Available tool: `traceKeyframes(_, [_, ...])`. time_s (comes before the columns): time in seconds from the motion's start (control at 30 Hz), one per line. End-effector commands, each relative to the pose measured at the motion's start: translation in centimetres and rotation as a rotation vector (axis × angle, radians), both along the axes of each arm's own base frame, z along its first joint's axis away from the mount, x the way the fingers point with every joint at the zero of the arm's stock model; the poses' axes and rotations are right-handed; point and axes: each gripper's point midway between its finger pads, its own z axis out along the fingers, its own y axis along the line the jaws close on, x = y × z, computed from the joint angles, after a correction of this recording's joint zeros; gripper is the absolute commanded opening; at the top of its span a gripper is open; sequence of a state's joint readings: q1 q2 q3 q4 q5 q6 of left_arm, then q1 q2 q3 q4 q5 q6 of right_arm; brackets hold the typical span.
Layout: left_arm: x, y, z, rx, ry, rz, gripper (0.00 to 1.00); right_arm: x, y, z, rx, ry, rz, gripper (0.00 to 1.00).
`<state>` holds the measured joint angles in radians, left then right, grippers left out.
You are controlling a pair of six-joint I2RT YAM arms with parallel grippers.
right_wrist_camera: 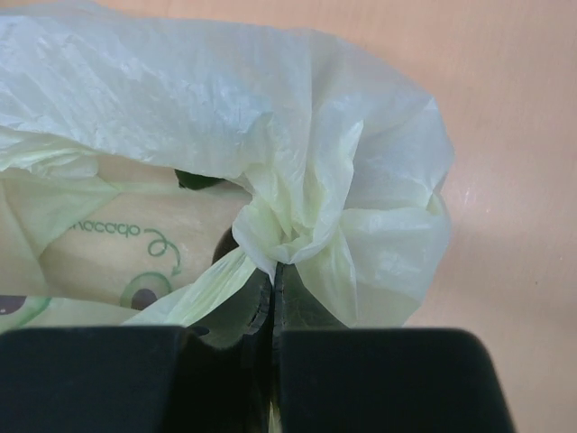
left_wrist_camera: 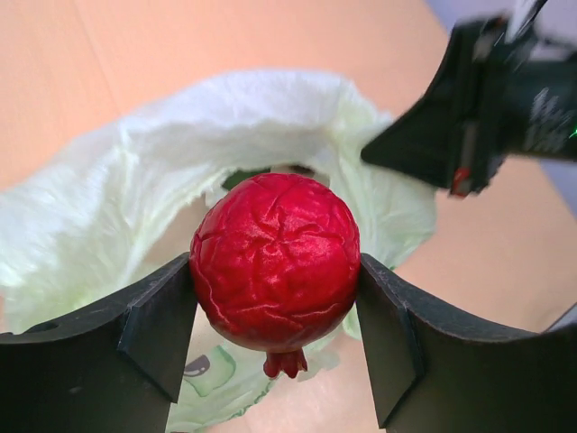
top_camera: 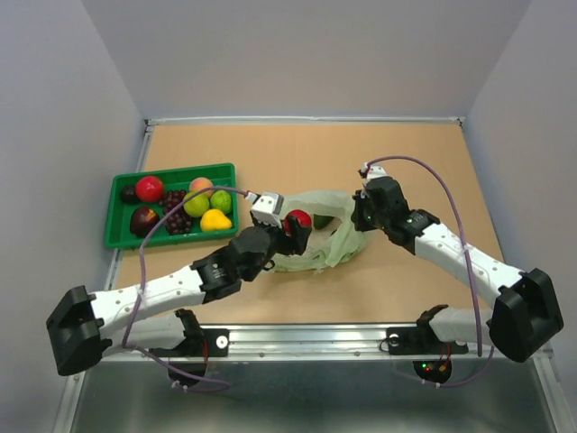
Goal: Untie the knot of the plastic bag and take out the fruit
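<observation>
The pale green plastic bag (top_camera: pixel 329 244) lies at the table's middle with its mouth open; no tied knot shows. My left gripper (top_camera: pixel 296 225) is shut on a small red fruit (top_camera: pixel 298 219) and holds it just above the bag's left side; in the left wrist view the fruit (left_wrist_camera: pixel 275 262) sits between both fingers over the bag (left_wrist_camera: pixel 135 180). My right gripper (top_camera: pixel 361 216) is shut on a bunched fold of the bag's rim (right_wrist_camera: pixel 288 225) on the right side. A dark green fruit (top_camera: pixel 322 221) lies inside the bag, and shows partly in the right wrist view (right_wrist_camera: pixel 194 179).
A green tray (top_camera: pixel 171 171) at the left holds a red apple (top_camera: pixel 150 188), a yellow pear (top_camera: pixel 215 219), lime-green fruits (top_camera: pixel 196 206), a peach (top_camera: pixel 200 186), purple grapes (top_camera: pixel 177 215) and a dark red fruit (top_camera: pixel 143 219). Walls enclose the table.
</observation>
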<state>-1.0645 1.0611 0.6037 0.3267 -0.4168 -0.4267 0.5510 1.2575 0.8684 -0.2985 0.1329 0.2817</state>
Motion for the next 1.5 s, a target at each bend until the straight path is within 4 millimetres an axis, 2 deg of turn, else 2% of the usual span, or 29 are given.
traceKeyframes(0.0, [0.9, 2.0, 4.8, -0.053, -0.063, 0.053, 0.00, -1.0, -0.8, -0.8, 0.003, -0.010, -0.024, 0.00])
traceKeyframes(0.07, [2.4, 3.6, 6.3, -0.084, -0.059, 0.128, 0.00, -1.5, -0.9, -1.2, 0.010, 0.000, -0.021, 0.00])
traceKeyframes(0.1, [3.4, 4.7, 6.3, -0.080, -0.045, 0.174, 0.00, -1.7, -1.0, -1.4, 0.010, 0.001, -0.022, 0.00])
traceKeyframes(0.13, [5.7, 7.9, 5.9, -0.054, -0.018, 0.301, 0.00, -2.1, -1.1, -1.5, 0.016, 0.004, -0.022, 0.00])
traceKeyframes(0.2, [8.0, 11.6, 4.5, -0.054, 0.066, 0.480, 0.00, -2.5, -1.3, -1.5, 0.022, 0.003, -0.019, 0.00])
traceKeyframes(0.23, [9.4, 15.1, 3.3, -0.011, 0.121, 0.597, 0.00, -2.8, -1.4, -1.4, 0.030, -0.005, -0.017, 0.00])
traceKeyframes(0.27, [10.1, 16.9, 2.9, -0.028, 0.148, 0.662, 0.00, -2.9, -1.5, -1.3, 0.034, -0.007, -0.017, 0.00])
traceKeyframes(0.3, [11.0, 20.2, 2.5, -0.034, 0.165, 0.756, 0.00, -3.1, -1.4, -1.2, 0.044, -0.010, -0.013, 0.01])
traceKeyframes(0.43, [12.4, 24.7, 2.2, -0.117, 0.197, 0.820, 0.00, -3.8, -1.1, -0.3, 0.086, -0.027, 0.012, 0.00])
traceKeyframes(0.47, [13.0, 27.0, 2.2, -0.134, 0.200, 0.882, 0.00, -4.0, -1.0, -0.1, 0.094, -0.030, 0.021, 0.00])
traceKeyframes(0.5, [13.3, 28.2, 2.2, -0.145, 0.205, 0.904, 0.00, -4.0, -1.0, 0.0, 0.096, -0.034, 0.026, 0.00])
traceKeyframes(0.53, [13.9, 29.9, 1.9, -0.156, 0.218, 0.932, 0.00, -4.1, -0.9, 0.2, 0.099, -0.037, 0.033, 0.00])
traceKeyframes(0.63, [14.9, 33.2, 0.9, -0.137, 0.245, 1.011, 0.00, -4.0, -0.8, 0.6, 0.101, -0.050, 0.041, 0.01])
traceKeyframes(0.67, [15.8, 34.0, 0.0, -0.126, 0.277, 1.018, 0.00, -4.0, -0.8, 0.7, 0.101, -0.054, 0.046, 0.00])
traceKeyframes(0.7, [16.1, 35.7, -0.5, -0.130, 0.288, 1.049, 0.06, -4.1, -0.6, 0.8, 0.103, -0.054, 0.054, 0.00])
traceKeyframes(0.77, [17.1, 37.0, -1.8, -0.110, 0.323, 1.070, 0.16, -4.1, -0.5, 0.9, 0.105, -0.054, 0.061, 0.00])
traceKeyframes(0.8, [17.2, 37.9, -2.1, -0.101, 0.333, 1.088, 0.29, -4.1, -0.4, 0.9, 0.109, -0.052, 0.065, 0.00])
traceKeyframes(0.87, [17.4, 38.6, -2.5, -0.080, 0.336, 1.112, 0.56, -4.1, -0.4, 0.9, 0.109, -0.054, 0.068, 0.00])
traceKeyframes(0.9, [17.2, 38.9, -3.0, -0.071, 0.346, 1.123, 0.75, -4.1, -0.5, 0.8, 0.106, -0.055, 0.065, 0.00])
traceKeyframes(0.97, [17.0, 38.9, -3.4, -0.065, 0.355, 1.122, 0.83, -4.2, -0.5, 0.9, 0.106, -0.058, 0.068, 0.00])
traceKeyframes(1.2, [15.5, 38.9, -1.4, -0.032, 0.303, 1.114, 0.93, -4.3, -0.5, 1.0, 0.114, -0.059, 0.071, 0.01])
traceKeyframes(1.3, [14.8, 38.4, 0.2, -0.019, 0.266, 1.089, 0.94, -4.3, -0.5, 1.2, 0.117, -0.066, 0.068, 0.01])
traceKeyframes(1.33, [14.7, 37.8, 0.8, -0.017, 0.249, 1.063, 0.94, -4.3, -0.6, 1.3, 0.117, -0.071, 0.064, 0.01])
traceKeyframes(1.37, [14.4, 36.4, 2.3, 0.003, 0.201, 1.007, 0.94, -4.3, -0.7, 1.6, 0.120, -0.079, 0.062, 0.01])
traceKeyframes(1.43, [14.2, 34.3, 3.9, 0.014, 0.144, 0.922, 0.94, -4.3, -0.8, 1.9, 0.124, -0.088, 0.056, 0.01])
traceKeyframes(1.47, [13.4, 33.0, 5.3, 0.014, 0.094, 0.869, 0.94, -4.3, -0.9, 1.9, 0.122, -0.091, 0.054, 0.01])
